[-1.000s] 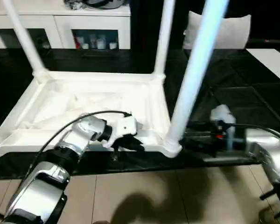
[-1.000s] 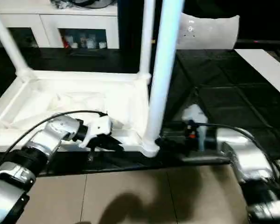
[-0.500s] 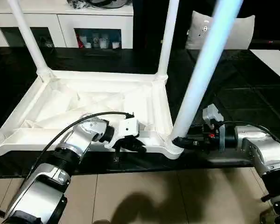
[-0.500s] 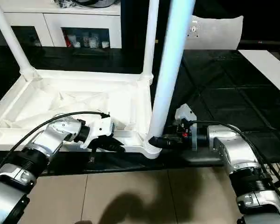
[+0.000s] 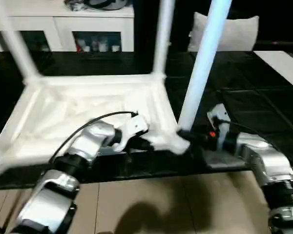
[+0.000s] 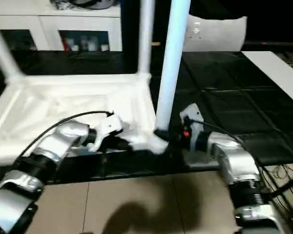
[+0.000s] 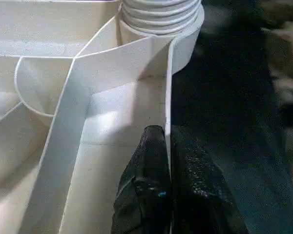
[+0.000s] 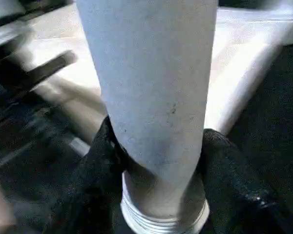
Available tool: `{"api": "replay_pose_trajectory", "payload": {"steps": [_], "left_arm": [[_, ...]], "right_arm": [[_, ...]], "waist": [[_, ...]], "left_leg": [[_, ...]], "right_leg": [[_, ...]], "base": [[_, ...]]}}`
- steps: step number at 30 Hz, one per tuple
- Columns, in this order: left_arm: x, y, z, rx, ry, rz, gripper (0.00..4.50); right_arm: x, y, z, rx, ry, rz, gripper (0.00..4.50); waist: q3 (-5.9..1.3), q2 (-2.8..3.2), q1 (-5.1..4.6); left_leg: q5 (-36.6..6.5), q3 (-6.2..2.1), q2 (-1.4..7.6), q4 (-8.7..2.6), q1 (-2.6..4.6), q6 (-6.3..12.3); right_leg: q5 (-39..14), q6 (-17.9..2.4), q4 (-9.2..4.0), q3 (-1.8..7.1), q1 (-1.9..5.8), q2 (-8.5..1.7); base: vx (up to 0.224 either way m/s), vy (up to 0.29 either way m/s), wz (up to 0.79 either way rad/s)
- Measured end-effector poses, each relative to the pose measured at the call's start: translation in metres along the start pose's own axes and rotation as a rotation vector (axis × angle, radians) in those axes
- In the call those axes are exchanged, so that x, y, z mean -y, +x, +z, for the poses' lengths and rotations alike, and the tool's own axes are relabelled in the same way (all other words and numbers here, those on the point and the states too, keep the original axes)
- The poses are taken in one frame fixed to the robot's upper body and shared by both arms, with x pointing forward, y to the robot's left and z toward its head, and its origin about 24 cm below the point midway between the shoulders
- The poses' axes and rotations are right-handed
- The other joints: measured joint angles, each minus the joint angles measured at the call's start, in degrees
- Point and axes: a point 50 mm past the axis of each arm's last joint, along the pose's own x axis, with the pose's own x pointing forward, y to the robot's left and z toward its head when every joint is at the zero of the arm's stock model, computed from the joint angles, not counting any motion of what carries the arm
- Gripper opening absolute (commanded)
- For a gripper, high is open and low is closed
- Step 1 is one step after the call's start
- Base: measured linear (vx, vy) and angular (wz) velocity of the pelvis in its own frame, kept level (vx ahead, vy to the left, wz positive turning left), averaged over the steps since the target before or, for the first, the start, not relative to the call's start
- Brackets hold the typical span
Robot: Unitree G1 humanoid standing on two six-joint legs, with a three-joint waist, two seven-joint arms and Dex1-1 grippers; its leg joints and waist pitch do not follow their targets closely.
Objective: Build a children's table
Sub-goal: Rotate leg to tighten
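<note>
At the tabletop's [image 5: 88,112] 5 o'clock corner, right fingers [image 8: 234,180] clamp the leg [image 5: 198,78]; left fingers [image 7: 154,165] pinch its rim.

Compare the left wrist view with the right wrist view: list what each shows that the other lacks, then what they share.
Left wrist view alone: the left gripper shut on the thin side wall of the white ribbed plastic tabletop, which lies underside up, with curved ribs inside and a ridged round corner socket beyond.

Right wrist view alone: the right gripper with a black finger on either side of the long tapered white tube leg, just above its ridged lower end.

Shared: white tabletop plastic and the dark surface beside it.
</note>
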Motion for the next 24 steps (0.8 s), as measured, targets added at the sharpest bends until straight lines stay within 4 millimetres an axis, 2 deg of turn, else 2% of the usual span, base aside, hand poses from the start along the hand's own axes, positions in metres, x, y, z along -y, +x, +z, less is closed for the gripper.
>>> {"api": "replay_pose_trajectory", "payload": {"steps": [2,5,7,11,15,17,21,22,24], "left_arm": [[0.001,0.011,0.007,0.003,-0.032,0.064,0.00],[0.004,0.022,0.013,0.011,-0.055,0.118,0.00],[0.005,0.025,0.014,0.012,-0.053,0.139,0.00],[0.007,0.030,0.018,0.015,-0.031,0.156,0.00],[0.009,0.030,0.020,0.034,0.035,0.126,0.00],[0.009,0.027,0.018,0.042,0.076,0.099,0.00],[0.008,0.015,0.009,0.050,0.140,0.049,0.00],[0.008,0.012,0.008,0.052,0.153,0.030,0.00],[0.006,0.004,0.003,0.048,0.173,0.004,0.00]], "right_arm": [[0.001,0.011,0.003,0.014,0.036,-0.136,1.93],[0.002,0.019,0.006,0.031,0.059,-0.237,1.93],[0.002,0.021,0.005,0.051,0.059,-0.266,2.49],[0.001,0.019,0.003,0.090,0.085,-0.303,2.85],[0.006,0.006,-0.001,0.094,0.053,-0.269,3.11],[0.010,-0.005,-0.004,0.089,0.040,-0.226,3.42],[0.020,-0.029,-0.013,0.045,-0.006,-0.130,3.62],[0.024,-0.038,-0.013,0.030,-0.028,-0.103,3.86],[0.026,-0.048,-0.010,-0.001,-0.081,-0.032,3.93]], "waist": [[-0.02,0.02,-0.17],[-0.12,0.20,-0.01],[-0.16,0.27,0.12],[-0.16,0.27,0.32],[-0.12,0.33,0.78],[-0.13,0.43,1.01],[-0.11,0.92,1.45],[-0.12,1.00,1.54],[-0.11,0.99,1.53]], "left_leg": [[0.0,-0.02,-0.01,-0.02,0.01,-0.07],[0.0,-0.02,-0.01,-0.11,0.00,-0.08],[0.1,-0.01,-0.02,-0.20,-0.01,-0.08],[0.1,-0.02,-0.02,-0.28,-0.10,-0.04],[0.0,-0.02,-0.01,-0.39,-0.17,0.04],[0.1,-0.01,-0.01,-0.58,-0.15,0.06],[0.2,0.01,-0.01,-0.72,-0.15,0.30],[0.2,0.01,-0.02,-0.75,-0.15,0.30],[0.2,0.01,-0.01,-0.76,-0.15,0.30]], "right_leg": [[0.0,0.0,-0.01,-0.01,-0.01,0.01],[0.0,0.0,-0.02,-0.02,-0.02,0.01],[0.0,0.1,-0.07,-0.03,-0.02,0.01],[0.0,0.1,-0.25,-0.02,-0.02,-0.01],[0.0,0.1,-0.42,-0.03,-0.03,-0.04],[0.0,0.1,-0.53,-0.04,-0.02,-0.03],[0.0,0.1,-0.62,-0.08,-0.04,-0.02],[0.0,0.1,-0.65,-0.09,-0.04,-0.02],[0.0,0.1,-0.65,-0.13,-0.04,0.02]], "base": [[0.000,0.000,0.00],[0.000,0.000,0.00],[0.000,0.000,0.00],[0.000,0.000,0.00],[0.000,0.000,0.00],[0.000,0.000,0.00],[0.000,0.000,0.00],[0.000,0.000,0.00],[0.000,0.000,0.00]]}}
